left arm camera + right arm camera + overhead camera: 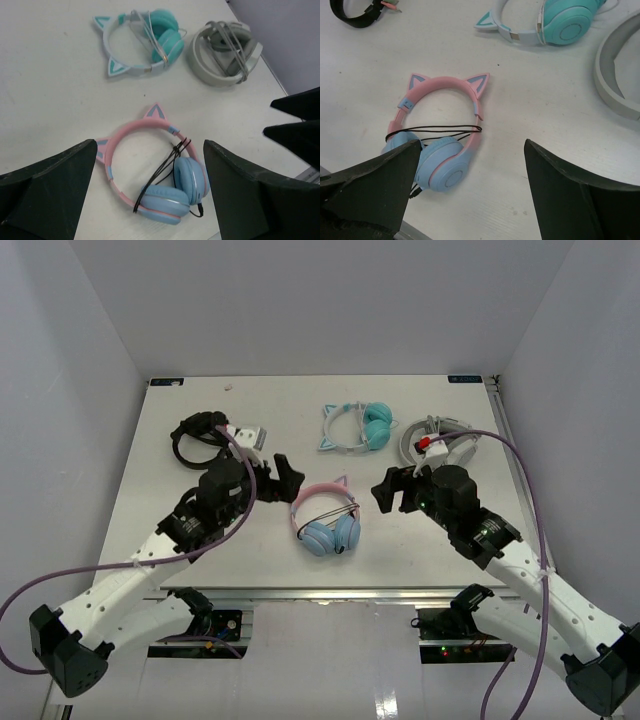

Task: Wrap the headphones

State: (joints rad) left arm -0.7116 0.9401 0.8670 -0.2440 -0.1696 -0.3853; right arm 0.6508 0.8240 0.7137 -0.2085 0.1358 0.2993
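Observation:
The headphones lie flat on the table between my two arms, pink cat-ear band away from me, light blue ear cups folded together toward the front edge. Their thin black cable runs in several strands across the band, and its plug lies beside the cups. In the right wrist view the headphones sit low on the left, partly behind my left finger. My left gripper hovers open just left of the band, nothing between its fingers. My right gripper hangs open to the right, apart from the headphones and empty.
Teal cat-ear headphones lie at the back centre, grey-white headphones beside them at the back right. Black headphones with a small grey part sit at the back left. The table's front edge runs just below the ear cups.

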